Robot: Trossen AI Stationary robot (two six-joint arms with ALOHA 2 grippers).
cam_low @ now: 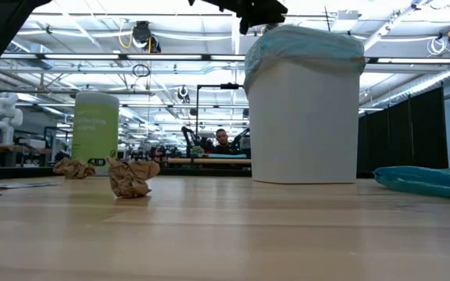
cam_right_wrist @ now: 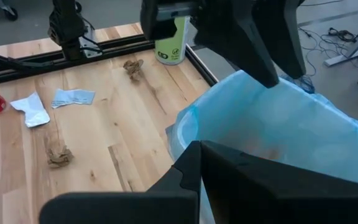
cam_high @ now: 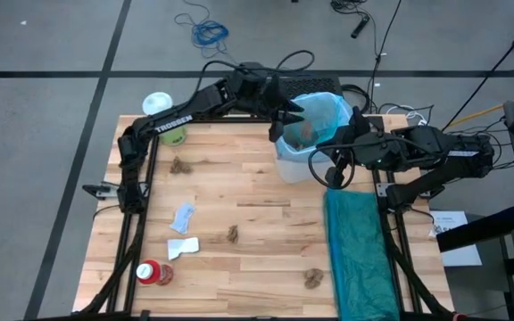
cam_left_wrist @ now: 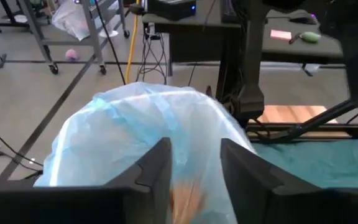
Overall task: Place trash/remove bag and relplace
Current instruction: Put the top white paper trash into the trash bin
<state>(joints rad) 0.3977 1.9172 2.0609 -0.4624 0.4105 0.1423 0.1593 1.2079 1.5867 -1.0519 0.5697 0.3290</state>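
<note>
The white wastebasket [cam_high: 294,163] stands at the table's far edge, lined with the light-blue bag [cam_high: 321,111], whose edge is folded over the rim [cam_low: 303,45]. My left gripper [cam_left_wrist: 194,168] hovers open above the bag's mouth, holding nothing; something brown [cam_left_wrist: 185,200] lies inside below it. My right gripper [cam_right_wrist: 194,149] sits shut at the bag's near-right rim [cam_right_wrist: 180,134]. On the table lie crumpled brown wads [cam_high: 179,166] [cam_high: 233,234] [cam_high: 313,278], a pale-blue scrap [cam_high: 183,216], a white scrap [cam_high: 183,248] and the red container [cam_high: 153,273]. My right gripper's shut fingertips stand right at the bag's rim where it folds over the wastebasket; whether they touch the plastic, I cannot tell. My left gripper touches nothing.
A green bottle with a white cap [cam_high: 161,111] stands at the far left corner. A teal-green plastic bag [cam_high: 360,254] lies spread along the table's right side. Open wood lies between the scraps and the wastebasket. A person shows far behind the table [cam_low: 222,139].
</note>
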